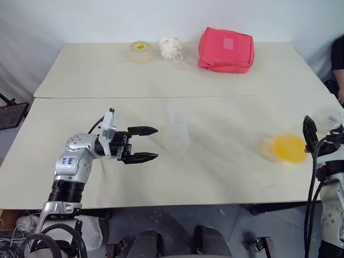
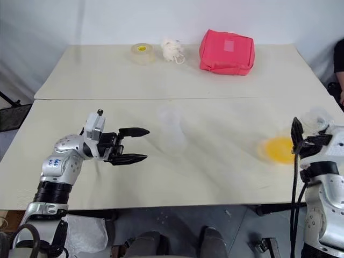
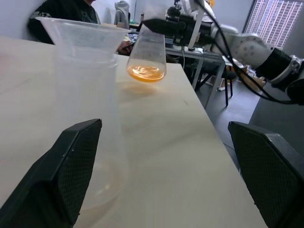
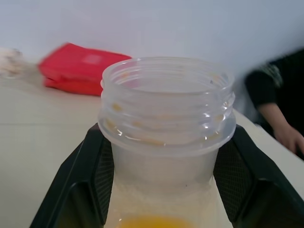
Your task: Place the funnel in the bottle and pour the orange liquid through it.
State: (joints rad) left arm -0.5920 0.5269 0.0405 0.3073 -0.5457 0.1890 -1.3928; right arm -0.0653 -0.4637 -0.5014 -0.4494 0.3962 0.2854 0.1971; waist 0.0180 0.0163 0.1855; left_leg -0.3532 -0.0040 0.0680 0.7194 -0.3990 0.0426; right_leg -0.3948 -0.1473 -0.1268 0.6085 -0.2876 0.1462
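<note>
A clear flask-shaped bottle (image 1: 177, 131) stands mid-table with the whitish funnel (image 3: 83, 31) seated in its neck. My left gripper (image 1: 156, 143) is open just left of it, fingers pointing at it, not touching. At the table's right edge my right gripper (image 1: 318, 137) is shut on the threaded neck of a second clear flask (image 4: 166, 109). That flask holds the orange liquid (image 1: 289, 149) in its base. It is blurred in the eye views. The left wrist view shows it roughly upright (image 3: 147, 52), at or just above the tabletop.
At the far edge of the cream table (image 1: 107, 177) lie a red pouch (image 1: 226, 50), a white tuft (image 1: 171, 48) and a tape roll (image 1: 140, 51). A person in dark clothing (image 1: 338, 54) sits beyond the right edge. A seam crosses the table behind the bottle.
</note>
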